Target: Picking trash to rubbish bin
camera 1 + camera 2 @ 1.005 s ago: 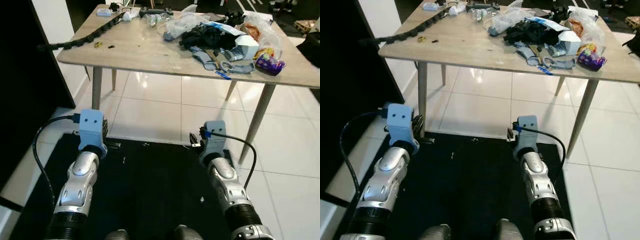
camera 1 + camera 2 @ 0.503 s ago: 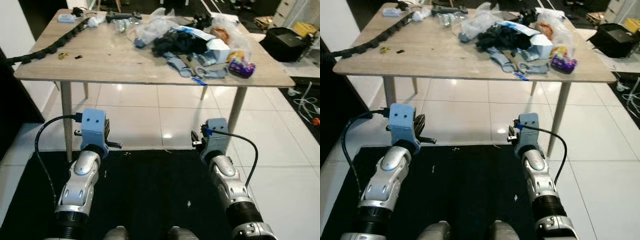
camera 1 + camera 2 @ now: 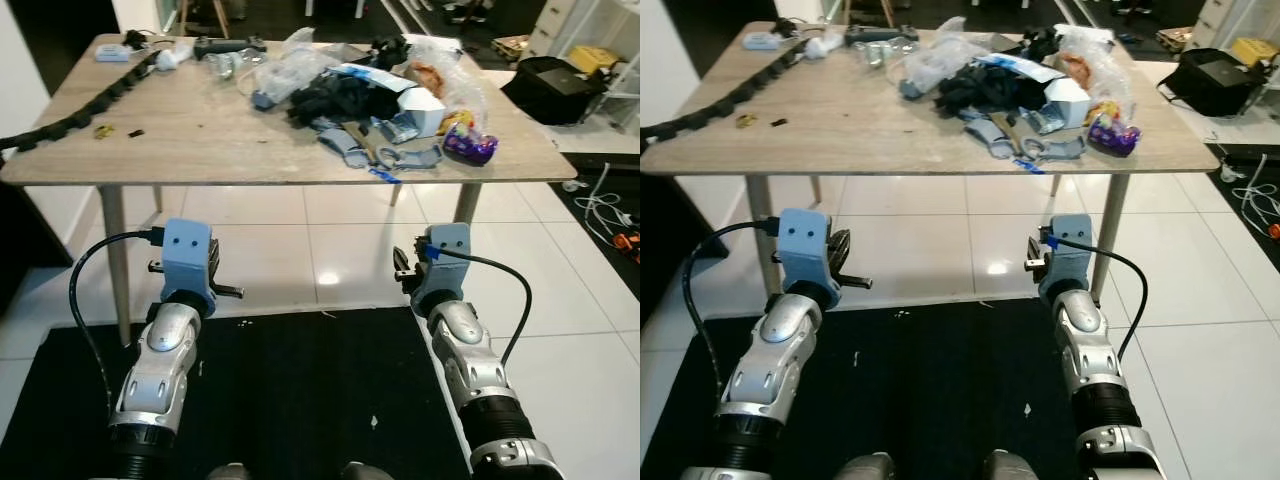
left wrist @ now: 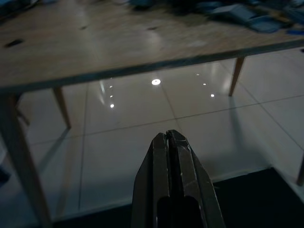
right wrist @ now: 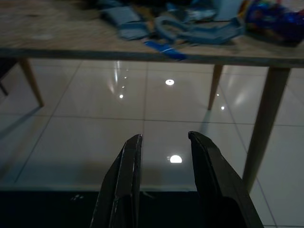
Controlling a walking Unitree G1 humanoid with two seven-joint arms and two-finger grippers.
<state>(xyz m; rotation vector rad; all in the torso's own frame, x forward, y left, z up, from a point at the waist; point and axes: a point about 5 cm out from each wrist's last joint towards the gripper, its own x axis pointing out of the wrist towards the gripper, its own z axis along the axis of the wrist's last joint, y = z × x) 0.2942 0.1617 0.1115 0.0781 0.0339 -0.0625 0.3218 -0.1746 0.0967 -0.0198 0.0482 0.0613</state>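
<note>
Nearest the camera a black mat (image 3: 290, 400) lies on the white tile floor (image 3: 330, 240), with both silver arms held out low over it. The left gripper (image 4: 171, 142) has its fingers pressed together with nothing between them, pointing toward the tiles under the worktop (image 3: 180, 140). The right gripper (image 5: 164, 147) has its fingers narrowly apart, also holding nothing, aimed at the floor beside the worktop's near right leg (image 3: 466, 203).

Beyond the mat stands the wooden worktop on slim legs, well apart from both grippers. The trash sits on its right half: grey-blue straps (image 3: 355, 150) near the front edge, a purple wrapper (image 3: 470, 145) at the right, a white and blue box (image 3: 420, 100) behind them, a black crumpled heap (image 3: 335, 95) in the middle, and clear plastic bags (image 3: 285, 70) further back. A black segmented chain (image 3: 80, 115) runs along the left side of the worktop and off its left edge.

Past the worktop to the right, a black case (image 3: 545, 85) rests on the floor, with cables (image 3: 600, 195) lying near it.
</note>
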